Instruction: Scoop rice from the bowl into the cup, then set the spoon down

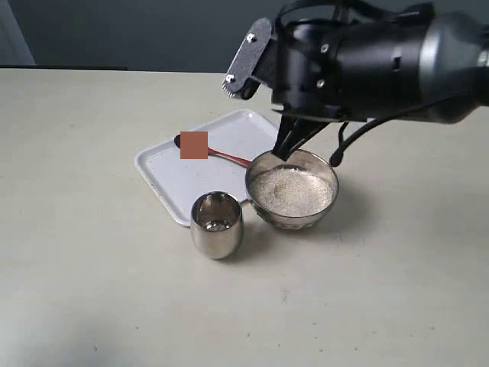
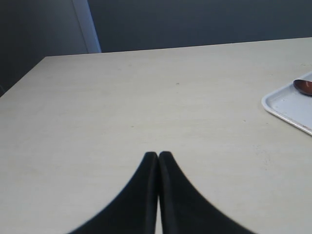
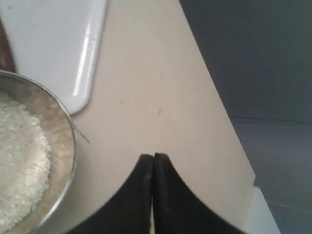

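Observation:
The steel bowl (image 1: 293,189) holds white rice (image 1: 291,191) and stands right of the steel cup (image 1: 217,224), whose bottom shows a little rice. The dark wooden spoon (image 1: 229,157) lies on the white tray (image 1: 164,177), partly covered by a brown square. My right gripper (image 1: 283,153) hangs shut and empty just above the bowl's far rim, near the spoon's handle end. In the right wrist view its closed fingertips (image 3: 153,157) sit beside the bowl (image 3: 61,146) and rice (image 3: 19,161). My left gripper (image 2: 158,155) is shut and empty over bare table, far from the spoon (image 2: 303,87).
The tray (image 2: 287,105) sits behind the cup and bowl on a pale table. The big black right arm (image 1: 367,61) looms over the back right. In the right wrist view the table's edge (image 3: 229,122) runs close by.

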You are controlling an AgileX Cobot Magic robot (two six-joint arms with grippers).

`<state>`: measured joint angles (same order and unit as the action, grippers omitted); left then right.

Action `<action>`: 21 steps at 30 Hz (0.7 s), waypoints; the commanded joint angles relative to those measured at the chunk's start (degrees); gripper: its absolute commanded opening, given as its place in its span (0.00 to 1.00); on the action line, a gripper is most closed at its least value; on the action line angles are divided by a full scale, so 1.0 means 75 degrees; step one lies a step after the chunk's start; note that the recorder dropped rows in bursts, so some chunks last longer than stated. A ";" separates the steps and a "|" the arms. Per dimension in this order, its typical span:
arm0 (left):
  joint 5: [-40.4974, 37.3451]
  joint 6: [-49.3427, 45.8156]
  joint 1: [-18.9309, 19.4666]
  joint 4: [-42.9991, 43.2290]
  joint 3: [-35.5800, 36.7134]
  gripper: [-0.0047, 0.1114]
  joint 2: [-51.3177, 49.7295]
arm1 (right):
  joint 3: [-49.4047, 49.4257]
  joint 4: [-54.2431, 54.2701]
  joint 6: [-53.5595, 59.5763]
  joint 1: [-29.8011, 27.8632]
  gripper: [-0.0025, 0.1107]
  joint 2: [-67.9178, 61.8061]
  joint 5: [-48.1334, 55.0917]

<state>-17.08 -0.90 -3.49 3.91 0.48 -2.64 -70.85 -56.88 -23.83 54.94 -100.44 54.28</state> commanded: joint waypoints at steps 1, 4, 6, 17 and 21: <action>0.0070 0.0048 -0.0014 0.0011 -0.0064 0.04 -0.0008 | -0.0036 0.0452 -0.0082 -0.0026 0.02 0.0808 0.0857; 0.0070 0.0048 -0.0014 0.0011 -0.0064 0.04 -0.0008 | -0.0036 0.0949 -0.0082 -0.0026 0.02 0.1300 0.1320; 0.0070 0.0048 -0.0014 0.0011 -0.0064 0.04 -0.0008 | -0.0036 0.1230 -0.0082 -0.0026 0.02 0.1578 0.1559; 0.0070 0.0048 -0.0014 0.0011 -0.0064 0.04 -0.0008 | -0.0036 0.2089 -0.0082 -0.0026 0.02 0.3527 0.2091; 0.0070 0.0048 -0.0014 0.0011 -0.0064 0.04 -0.0008 | -0.0036 0.3031 -0.0082 -0.0026 0.02 0.4467 0.2091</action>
<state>-17.08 -0.90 -3.49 3.91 0.48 -2.64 -70.85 -38.61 -24.34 54.94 -71.45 69.34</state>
